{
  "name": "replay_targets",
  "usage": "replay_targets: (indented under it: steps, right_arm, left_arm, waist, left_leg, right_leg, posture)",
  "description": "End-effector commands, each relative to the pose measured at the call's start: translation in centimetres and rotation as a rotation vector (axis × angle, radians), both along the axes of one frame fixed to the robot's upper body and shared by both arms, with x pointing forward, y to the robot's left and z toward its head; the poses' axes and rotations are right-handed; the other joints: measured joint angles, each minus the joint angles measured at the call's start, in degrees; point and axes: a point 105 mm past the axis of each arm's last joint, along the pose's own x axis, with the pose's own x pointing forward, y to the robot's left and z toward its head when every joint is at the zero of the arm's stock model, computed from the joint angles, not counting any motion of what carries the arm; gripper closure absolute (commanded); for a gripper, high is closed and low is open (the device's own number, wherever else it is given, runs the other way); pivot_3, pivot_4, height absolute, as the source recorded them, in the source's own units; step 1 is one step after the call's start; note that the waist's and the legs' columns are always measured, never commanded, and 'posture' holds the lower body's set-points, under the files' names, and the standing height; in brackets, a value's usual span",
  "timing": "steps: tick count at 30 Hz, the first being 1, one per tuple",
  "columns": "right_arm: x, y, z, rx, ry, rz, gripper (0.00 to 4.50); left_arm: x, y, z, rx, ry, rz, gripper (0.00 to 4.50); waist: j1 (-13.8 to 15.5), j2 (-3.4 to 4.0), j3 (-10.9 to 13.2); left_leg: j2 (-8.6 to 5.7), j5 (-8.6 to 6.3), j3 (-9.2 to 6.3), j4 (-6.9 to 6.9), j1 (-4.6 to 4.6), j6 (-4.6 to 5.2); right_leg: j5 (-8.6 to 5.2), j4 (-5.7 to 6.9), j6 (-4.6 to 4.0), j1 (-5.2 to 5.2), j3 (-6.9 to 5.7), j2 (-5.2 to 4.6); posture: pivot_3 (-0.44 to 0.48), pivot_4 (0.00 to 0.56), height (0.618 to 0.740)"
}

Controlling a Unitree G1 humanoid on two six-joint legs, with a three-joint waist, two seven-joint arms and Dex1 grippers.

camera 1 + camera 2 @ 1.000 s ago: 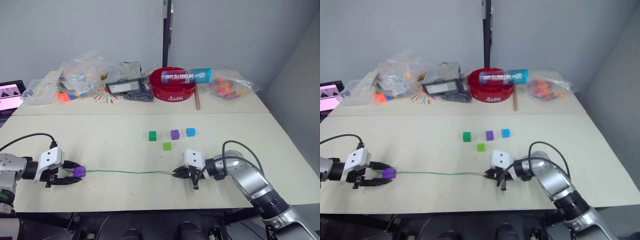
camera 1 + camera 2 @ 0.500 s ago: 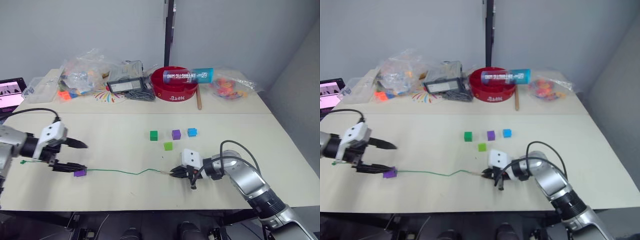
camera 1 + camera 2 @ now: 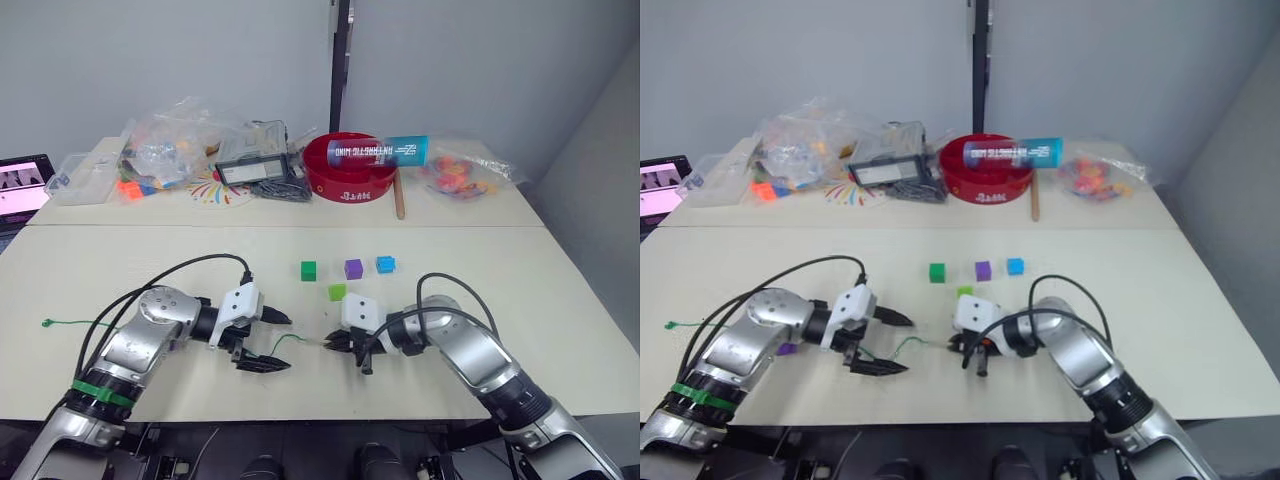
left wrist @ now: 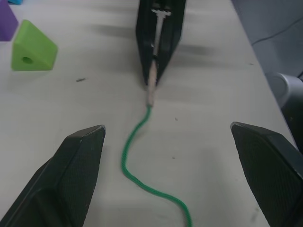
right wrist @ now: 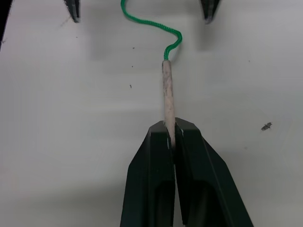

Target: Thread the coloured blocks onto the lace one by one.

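- Lace first: I see the thin green cord lace (image 3: 292,341) lying on the pale counter (image 3: 520,270), its pale stiff tip (image 5: 167,94) pinched between the closed fingers of my right hand (image 3: 335,343).
- From the tip the cord wriggles toward my left hand (image 3: 278,343) and passes between that hand's two black fingers (image 4: 78,165), which are spread wide and touch nothing.
- The far end of the cord, with a small knot (image 3: 45,323), lies near the counter's left edge.
- One purple plastic cube (image 3: 788,349) sits on the counter behind my left forearm.
- A light green plastic block (image 3: 336,292) lies just beyond my right hand.
- Farther back, a dark green cube (image 3: 307,270), a second purple cube (image 3: 352,268) and a blue cube (image 3: 384,264) stand in a row, apart from each other.
- A red bowl (image 3: 345,180) with a blue tube (image 3: 380,152) across it sits on the rear counter.
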Motion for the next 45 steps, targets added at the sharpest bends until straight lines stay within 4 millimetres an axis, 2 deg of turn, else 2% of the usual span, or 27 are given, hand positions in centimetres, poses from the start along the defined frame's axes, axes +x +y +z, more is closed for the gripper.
replay_targets:
  steps: [1, 7, 8, 10, 21, 34, 38, 42, 45]
  right_arm:
    - [-0.1, 0.7, 1.3, 0.014, -0.047, 0.012, 4.5]
    - [-0.4, 1.0, 1.4, 0.023, -0.039, 0.012, 4.5]
    - [-0.4, 1.0, 1.4, 0.024, -0.038, 0.013, 4.5]
    - [-0.5, 1.0, 1.4, 0.024, -0.036, 0.013, 4.5]
    - [-0.4, 1.0, 1.6, 0.028, -0.035, 0.011, 4.5]
    - [-0.8, 1.2, 1.8, 0.046, -0.033, 0.033, 4.5]
    - [-1.0, 1.2, 2.5, 0.099, -0.039, 0.028, 3.16]
    - [-0.9, -0.9, 3.1, 0.112, -0.032, -0.009, 1.8]
    - [-0.1, -2.6, 3.8, 0.12, -0.053, -0.047, 0.76]
  left_arm:
    - [0.1, -1.2, 0.1, 0.001, -0.046, -0.043, 0.05]
    - [1.0, -1.8, -0.4, -0.004, -0.059, -0.042, 0.05]
    - [1.0, -1.8, -0.5, -0.006, -0.056, -0.042, 0.46]
    - [1.1, -1.9, -0.4, -0.013, -0.054, -0.04, 0.86]
    - [1.1, -2.2, -0.7, -0.017, -0.044, -0.042, 4.48]
    - [1.5, -1.9, -0.6, -0.014, -0.049, -0.018, 4.48]
    - [1.4, -1.8, -0.5, -0.016, -0.051, -0.019, 4.5]
    - [1.4, -1.4, -0.5, -0.001, -0.054, -0.02, 4.5]
    - [1.3, -1.1, -0.5, 0.005, -0.055, -0.019, 4.5]
  waist:
    - [0.08, 0.0, 0.0]
    - [0.1, 0.0, 0.0]
    - [0.08, 0.0, 0.0]
    - [0.07, 0.0, 0.0]
    - [0.08, 0.0, 0.0]
    - [0.08, 0.0, 0.0]
    - [0.07, 0.0, 0.0]
    - [0.22, 0.0, 0.0]
    - [0.28, -0.01, 0.0]
  left_leg:
    - [-0.01, 0.0, -0.01, 0.02, -0.02, 0.0]
    - [-0.02, 0.0, -0.02, 0.03, -0.03, 0.0]
    - [-0.03, 0.0, -0.01, 0.03, -0.03, 0.0]
    - [-0.02, 0.0, -0.01, 0.03, -0.02, 0.0]
    - [-0.02, 0.0, -0.03, 0.03, -0.02, 0.0]
    - [-0.02, 0.0, -0.03, 0.03, -0.03, 0.0]
    - [-0.02, 0.0, -0.04, 0.03, -0.03, 0.0]
    - [-0.03, 0.0, -0.04, 0.04, -0.03, 0.0]
    - [-0.06, 0.0, -0.04, 0.06, -0.07, 0.0]
  right_leg:
    - [0.01, 0.01, 0.01, 0.0, 0.0, -0.02]
    - [0.01, 0.01, 0.01, -0.01, 0.0, -0.03]
    - [0.01, 0.01, 0.02, -0.01, 0.0, -0.03]
    - [0.01, 0.02, 0.02, -0.01, 0.0, -0.02]
    - [0.01, 0.01, 0.02, 0.0, 0.0, -0.03]
    - [0.01, 0.01, 0.02, 0.0, 0.0, -0.03]
    - [0.01, 0.02, 0.02, -0.01, 0.0, -0.02]
    - [0.01, 0.01, 0.02, 0.01, 0.0, -0.03]
    - [0.02, -0.03, 0.04, 0.01, 0.0, -0.06]
  posture:
    - [0.0, 0.15, 0.731]
    - [0.0, 0.15, 0.731]
    - [0.0, 0.15, 0.731]
    - [0.0, 0.15, 0.731]
    - [0.0, 0.15, 0.731]
    - [0.0, 0.15, 0.731]
    - [0.0, 0.15, 0.731]
    - [0.0, 0.15, 0.731]
    - [0.0, 0.15, 0.731]
